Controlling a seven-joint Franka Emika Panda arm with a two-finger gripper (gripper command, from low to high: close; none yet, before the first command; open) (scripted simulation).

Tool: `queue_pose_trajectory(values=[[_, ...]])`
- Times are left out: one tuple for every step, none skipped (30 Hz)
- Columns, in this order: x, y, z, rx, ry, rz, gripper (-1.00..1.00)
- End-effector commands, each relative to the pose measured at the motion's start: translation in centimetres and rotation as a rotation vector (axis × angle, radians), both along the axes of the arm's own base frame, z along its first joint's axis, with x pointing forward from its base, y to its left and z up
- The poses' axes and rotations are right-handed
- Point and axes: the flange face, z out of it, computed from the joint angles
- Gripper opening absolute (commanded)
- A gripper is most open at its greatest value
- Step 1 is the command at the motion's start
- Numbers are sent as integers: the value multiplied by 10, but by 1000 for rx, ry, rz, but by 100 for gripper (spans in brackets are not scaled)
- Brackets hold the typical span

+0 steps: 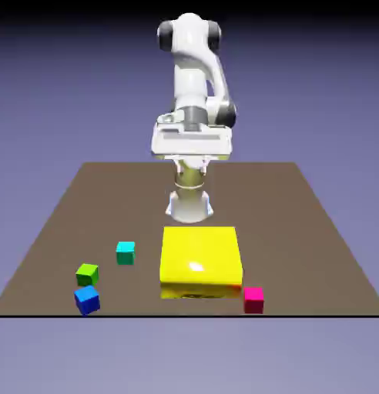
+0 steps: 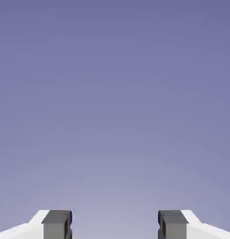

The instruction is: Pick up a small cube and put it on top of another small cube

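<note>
The magenta cube [image 1: 253, 300] sat at the table's near edge, right there beside the yellow block's [image 1: 200, 262] near corner, on the exterior view's right! Across on the left, the blue cube [image 1: 87, 300] was down near that same edge, turned at an angle, with the green cube [image 1: 87, 275] just behind it. Farther back came the teal cube [image 1: 125, 253], alone on the brown table [image 1: 254, 196]. And beyond them all, up high, the white arm [image 1: 190, 73] held its gripper [image 2: 115, 225] aloft, fingers spread wide, nothing between them but blue-violet backdrop [image 2: 115, 102]!
</note>
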Motion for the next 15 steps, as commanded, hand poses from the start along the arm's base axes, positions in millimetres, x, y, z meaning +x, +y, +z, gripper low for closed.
queue_pose_trajectory(values=[[7, 4, -6, -14, 27, 38, 0], [14, 8, -12, -29, 54, 76, 0], [21, 12, -19, -44, 80, 114, 0], [28, 16, -25, -59, 106, 153, 0], [34, 20, -33, -75, 132, 193, 0], [41, 25, -40, -91, 157, 233, 0], [47, 30, -48, -107, 182, 273, 0], [53, 35, -56, -124, 206, 314, 0], [58, 40, -64, -141, 230, 356, 0], [64, 45, -72, -158, 253, 397, 0], [69, 51, -80, -176, 276, 440, 0], [74, 56, -89, -194, 298, 482, 0], [79, 62, -98, -212, 320, 525, 0], [83, 68, -107, -231, 342, 568, 0], [87, 74, -116, -249, 363, 611, 0]])
